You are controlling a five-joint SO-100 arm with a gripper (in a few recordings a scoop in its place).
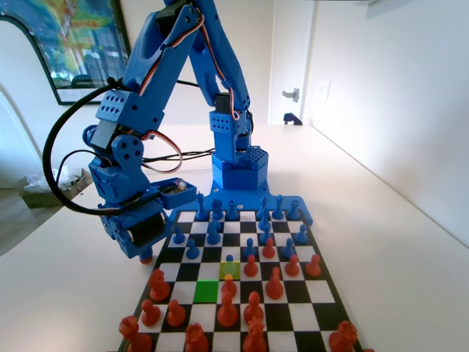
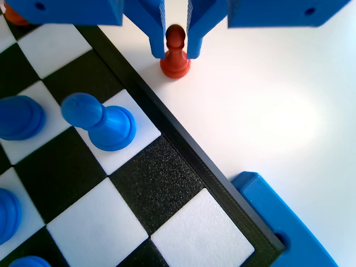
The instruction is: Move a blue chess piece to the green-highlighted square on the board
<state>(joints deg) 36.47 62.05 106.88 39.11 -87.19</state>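
My two blue plastic fingers (image 2: 156,28) hang either side of small red-orange plastic pawn (image 2: 175,54), standing on white table (image 2: 267,100) just off black-and-white chequered board (image 2: 150,183). Jaws close to pawn's head; contact unclear. Blue ball-headed pawn (image 2: 103,122) on white edge square. Blue plastic edge piece (image 2: 283,222) at lower right.

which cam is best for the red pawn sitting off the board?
Wrist view: the red pawn stands on the table between the gripper jaws, just off the board. Fixed view shows just a bit of it under the gripper.
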